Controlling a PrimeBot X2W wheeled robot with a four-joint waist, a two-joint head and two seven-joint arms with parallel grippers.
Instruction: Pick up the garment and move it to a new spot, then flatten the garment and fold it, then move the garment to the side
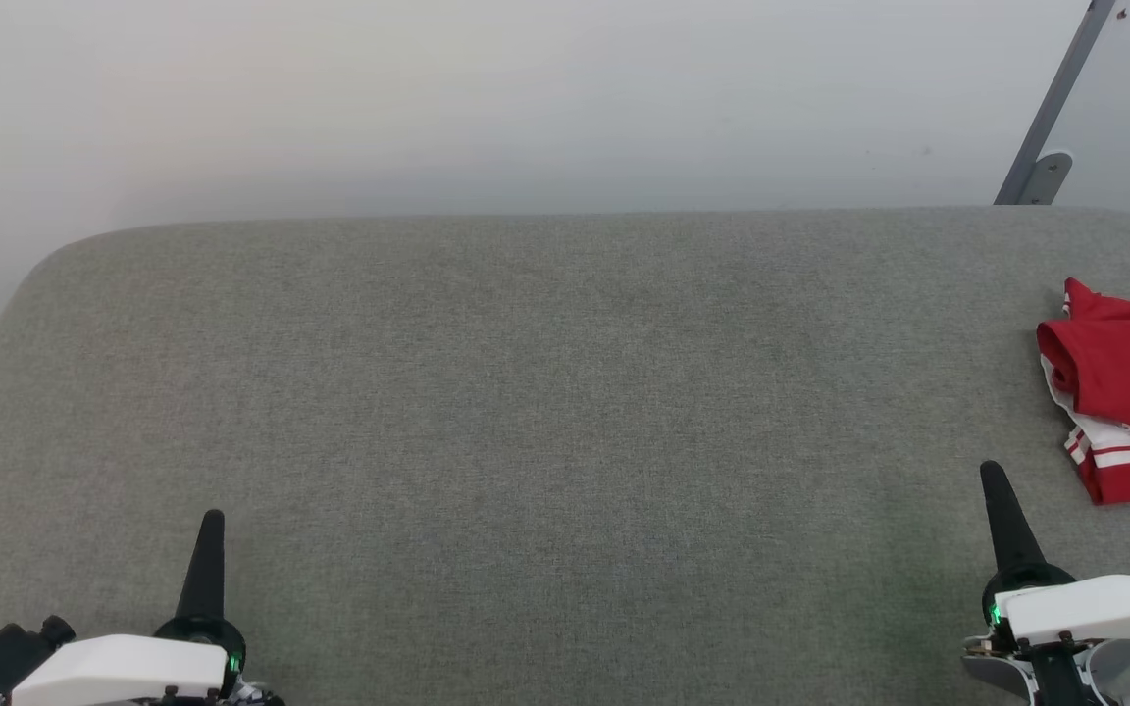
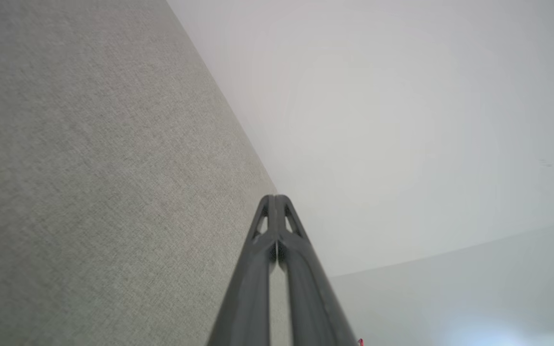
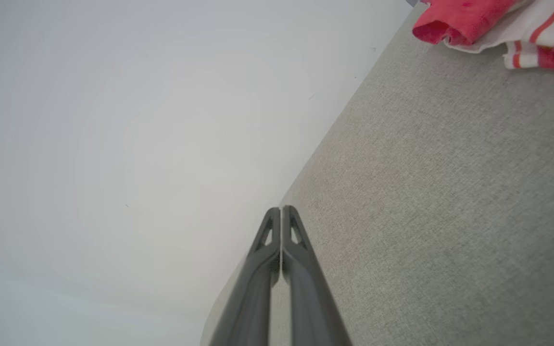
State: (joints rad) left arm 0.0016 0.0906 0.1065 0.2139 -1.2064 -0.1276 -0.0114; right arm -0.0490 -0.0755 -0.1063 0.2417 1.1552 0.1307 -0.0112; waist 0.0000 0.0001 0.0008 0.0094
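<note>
Right tool (image 1: 993, 476), grey upholstery (image 1: 565, 392), garment (image 1: 1129, 378) perhaps folded

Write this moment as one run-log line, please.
garment: lies at right edge of grey surface, not held | left gripper: shut, empty | right gripper: shut, empty, short of garment

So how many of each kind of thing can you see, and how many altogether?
Robot hands: 2 (left hand, right hand, both shut)
Red and white shirt: 1
Grey fabric table: 1
Grey metal bar: 1
Total: 5
</note>
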